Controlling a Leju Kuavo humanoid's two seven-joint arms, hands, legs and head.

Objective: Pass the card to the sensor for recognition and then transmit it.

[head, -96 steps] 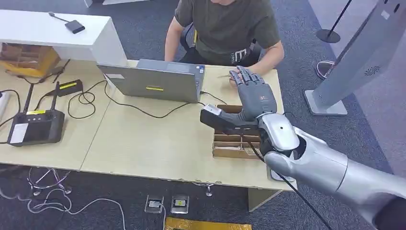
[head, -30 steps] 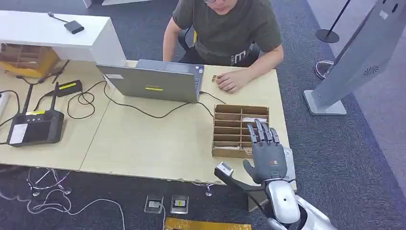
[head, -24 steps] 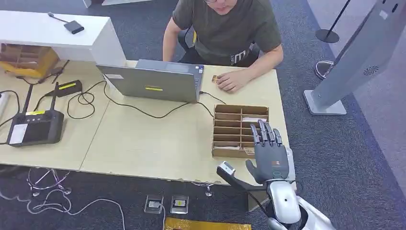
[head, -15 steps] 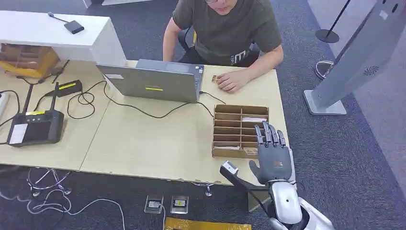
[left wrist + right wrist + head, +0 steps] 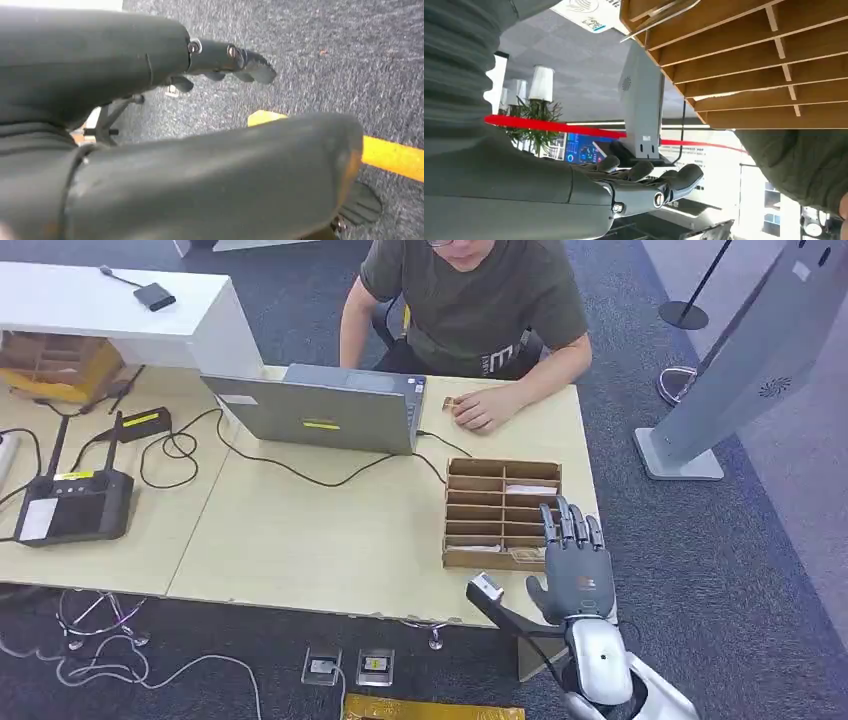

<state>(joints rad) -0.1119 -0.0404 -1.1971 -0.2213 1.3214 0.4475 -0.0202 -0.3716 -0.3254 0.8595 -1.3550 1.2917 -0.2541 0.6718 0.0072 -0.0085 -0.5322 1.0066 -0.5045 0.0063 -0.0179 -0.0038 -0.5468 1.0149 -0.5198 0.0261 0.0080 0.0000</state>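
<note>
Step, as judged: handover looks complete; the next move calls for lowering the empty arm clear of the divided tray.
Left hand (image 5: pixel 235 60): hanging above carpet, fingers apart, holding nothing.
Surface (image 5: pixel 300 530): controller (image 5: pixel 75 505) at 9 o'clock; laptop (image 5: pixel 325 410) at 11 o'clock; wooden divided tray (image 5: pixel 500 510) at 3 o'clock.
Card (image 5: pixel 450 403): at 1 o'clock, under the person's hand (image 5: pixel 485 408).
Right hand (image 5: pixel 572 565): at 4 o'clock beside the tray, fingers extended, empty.
Room: sensor kiosk (image 5: pixel 750 360) on grey carpet, far right.
</note>
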